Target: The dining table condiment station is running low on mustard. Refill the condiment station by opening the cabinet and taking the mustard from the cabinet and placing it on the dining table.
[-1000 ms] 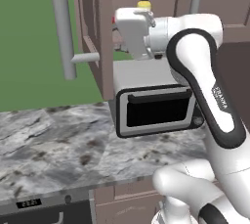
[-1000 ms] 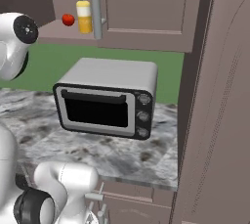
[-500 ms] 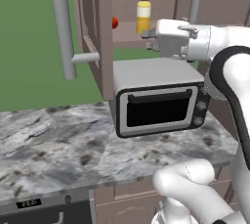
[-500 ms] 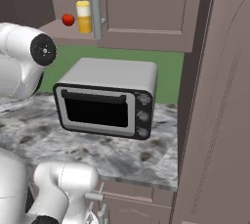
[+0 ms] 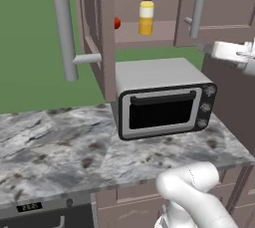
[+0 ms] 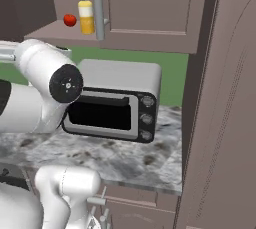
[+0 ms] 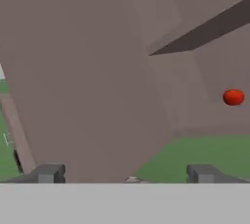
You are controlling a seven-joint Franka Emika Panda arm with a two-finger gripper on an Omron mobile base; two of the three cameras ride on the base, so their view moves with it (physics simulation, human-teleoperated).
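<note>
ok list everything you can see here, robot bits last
mustard: 1, yellow, black nozzle, upright on cabinet shelf
ball: 1, red, on same shelf beside mustard
cabinet: 1, mauve-brown, on wall above counter, left door swung open
handles: 2, grey bars, on cabinet doors
toaster oven: 1, silver, dark door, three knobs, on counter under cabinet
counter: 1, grey-white marble
wall: green, behind counter
gripper: 1, dark tips, open, empty
arm: 1, white
</note>
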